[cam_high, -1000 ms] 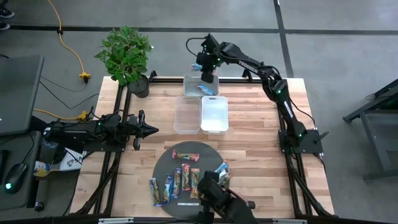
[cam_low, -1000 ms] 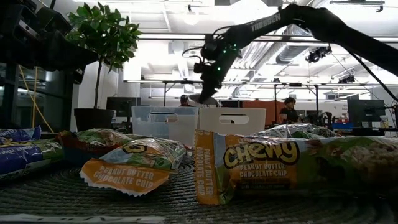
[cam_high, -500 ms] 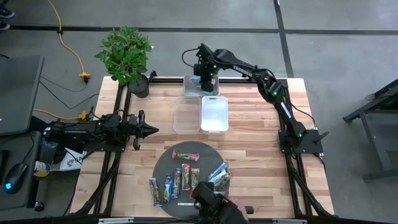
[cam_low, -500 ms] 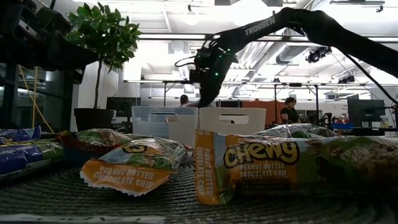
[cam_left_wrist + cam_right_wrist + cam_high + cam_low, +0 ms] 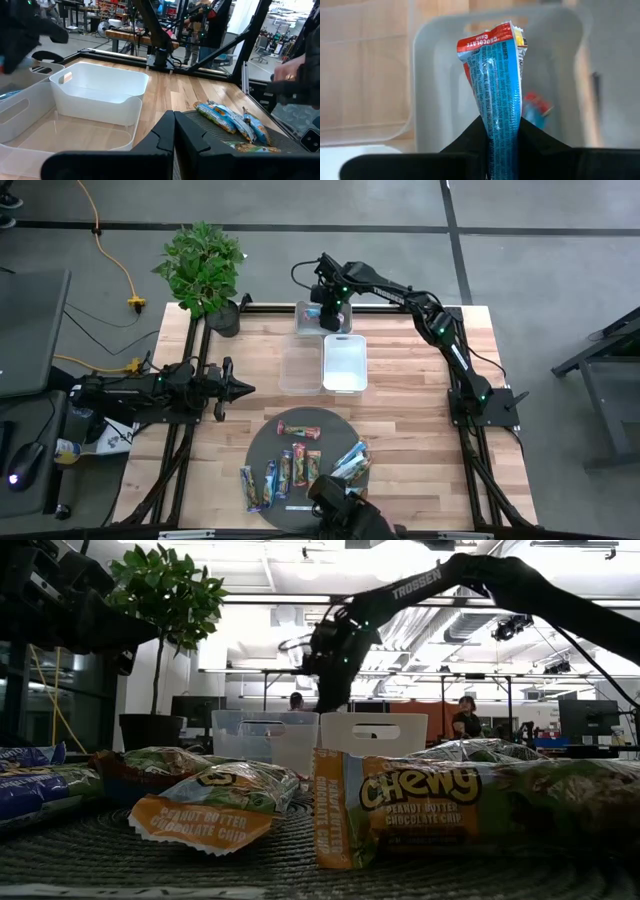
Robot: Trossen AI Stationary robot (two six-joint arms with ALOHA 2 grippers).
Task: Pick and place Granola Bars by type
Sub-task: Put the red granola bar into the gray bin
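The right gripper (image 5: 502, 131) is pinching a blue granola bar (image 5: 496, 85) by one end, so the rest of the wrapper is projecting clear of the fingers and can drop free on release. In the high view the right gripper (image 5: 329, 313) is hanging over the far bin (image 5: 303, 308), the container at the far edge of the table. The wrist view is showing another blue-and-red wrapper (image 5: 536, 107) already lying inside that bin (a sign that this container is collecting the blue type), which explains why the bar is being carried here rather than to the two nearer bins.

Near of it, the clear bin (image 5: 300, 368) and the white bin (image 5: 345, 362) are standing side by side, touching, presumably reserved for other types. Both appear to hold nothing, though the clear one is hard to judge.

Nearer still, the dark round mat (image 5: 262, 452) is serving as the supply area. The remaining bars (image 5: 285, 472) are lying spread across it, with little overlap, so that each can be gripped singly. A thin white strip (image 5: 297, 507) is resting at the mat's near edge and is not part of the sort.

The left gripper (image 5: 243, 388) is waiting at the left of the table with its fingers pressed together, holding nothing, well apart from the bins.
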